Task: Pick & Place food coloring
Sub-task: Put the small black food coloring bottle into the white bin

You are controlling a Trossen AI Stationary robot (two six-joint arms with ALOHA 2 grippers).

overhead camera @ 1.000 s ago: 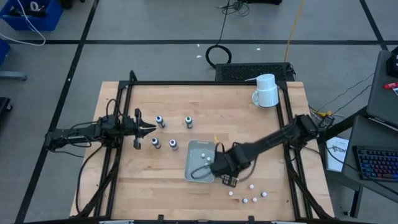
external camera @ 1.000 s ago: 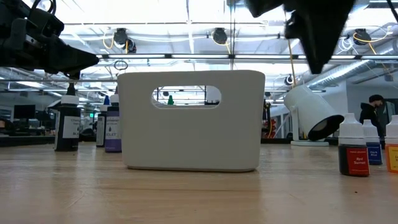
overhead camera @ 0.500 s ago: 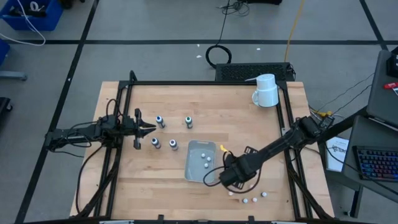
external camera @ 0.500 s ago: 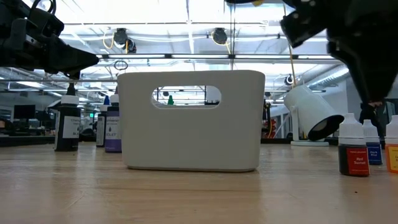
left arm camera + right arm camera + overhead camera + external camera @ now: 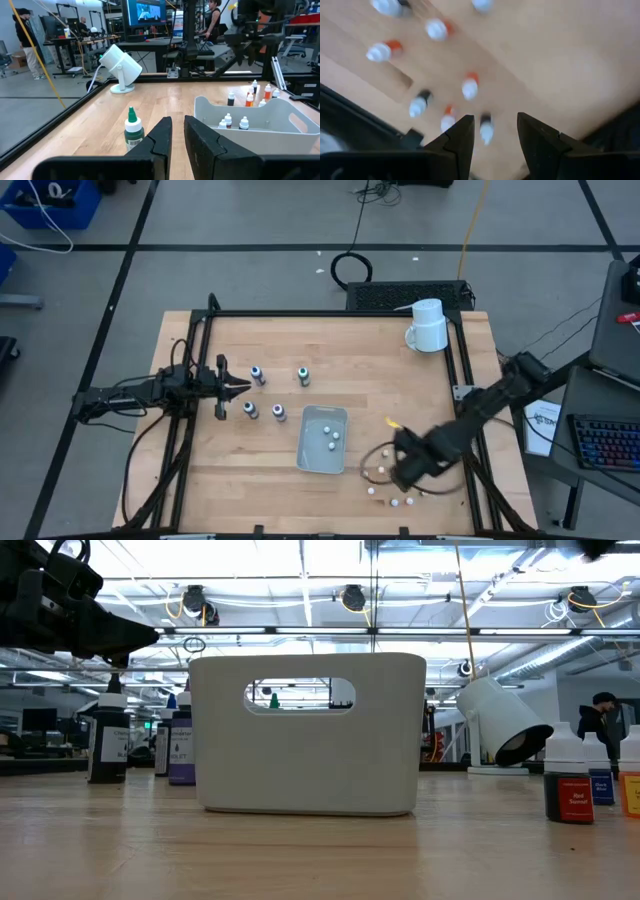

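Several small white-capped food coloring bottles (image 5: 470, 86) stand upright on the wood near the table's near right edge (image 5: 393, 501). My right gripper (image 5: 495, 124) hangs open above them, pointing down, touching none (image 5: 402, 471). Three more small bottles (image 5: 332, 437) stand inside the white bin (image 5: 306, 450). Left of the bin stand several larger dark-capped bottles (image 5: 257, 374). My left gripper (image 5: 240, 387) waits slightly open at the table's left, level, with a green-capped bottle (image 5: 133, 131) just ahead of it.
A white lamp stands at the far right corner. The white bin (image 5: 305, 735) fills the middle of the low view, with bottles to either side (image 5: 569, 780). A black frame (image 5: 466, 380) runs round the tabletop. People stand in the room beyond (image 5: 22, 35).
My right gripper has swung from above the bin's near right corner toward the table's right and near edge, over the loose small bottles, rolling about its pointing line as it went. Its fingers have stayed open. The bottles and the bin have kept their places.
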